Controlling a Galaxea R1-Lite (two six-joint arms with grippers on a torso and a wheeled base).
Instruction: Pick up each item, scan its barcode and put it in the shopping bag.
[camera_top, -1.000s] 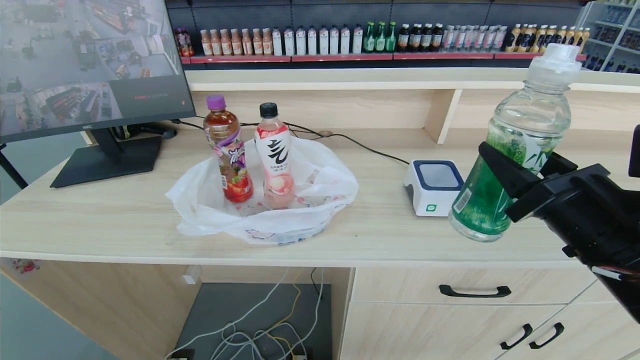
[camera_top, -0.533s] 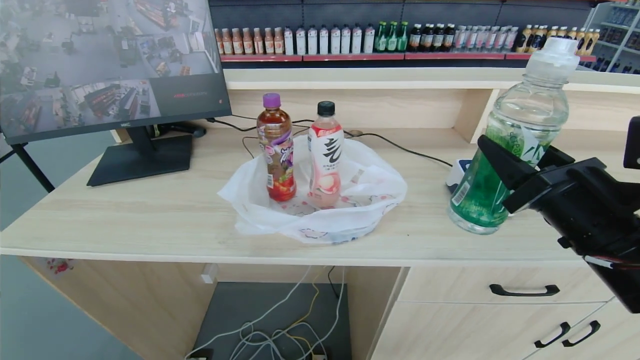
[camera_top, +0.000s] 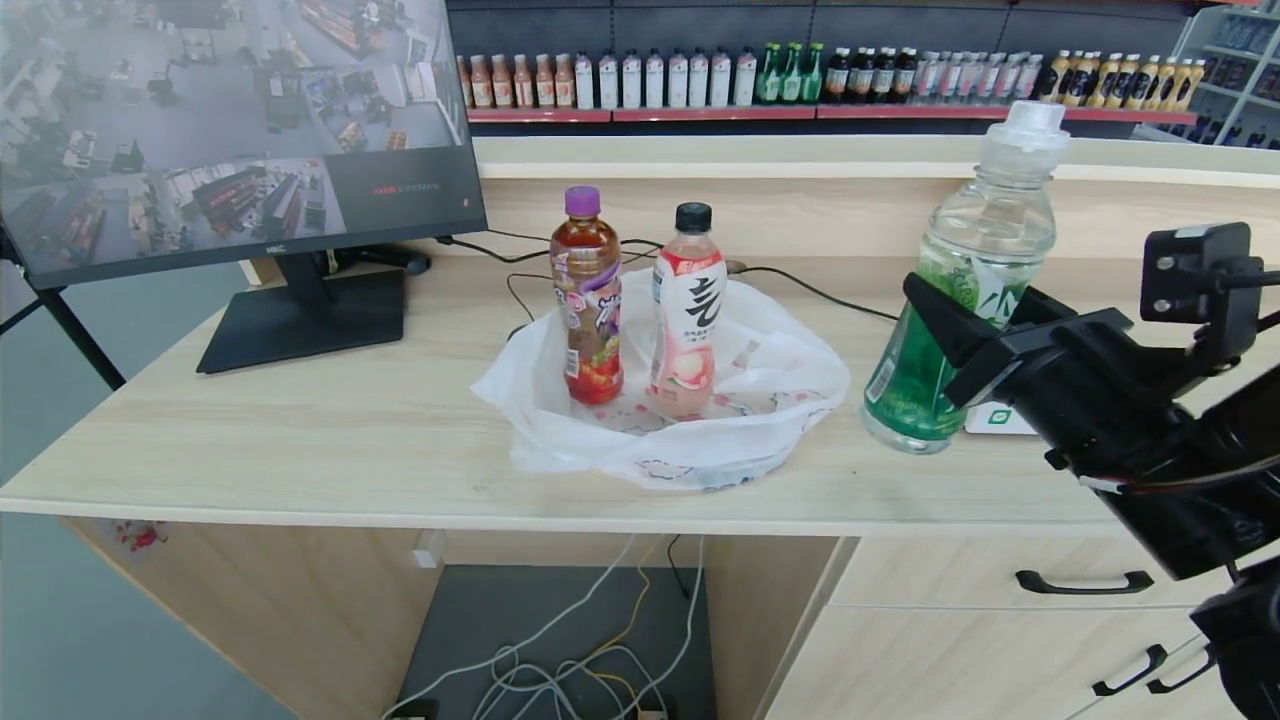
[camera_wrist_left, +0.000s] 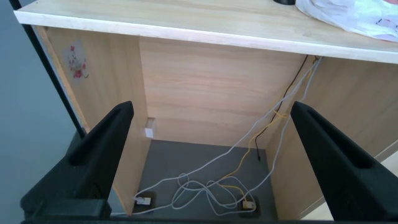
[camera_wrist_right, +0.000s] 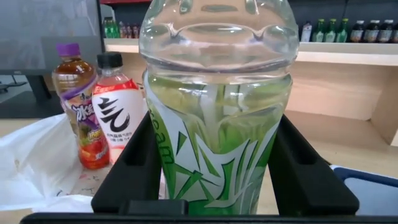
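Overhead, the right tool (camera_top: 968, 300) grips the green bottle (camera_top: 990, 220); the left tool (camera_wrist_left: 211, 111) gapes wide toward floor cables (camera_wrist_left: 205, 186).

Some legible text on the bottle labels

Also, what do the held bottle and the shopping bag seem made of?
The green-label bottle looks like clear, glossy plastic: its upper part is see-through. The shopping bag seems thin white plastic film: it lies crumpled and slightly translucent.
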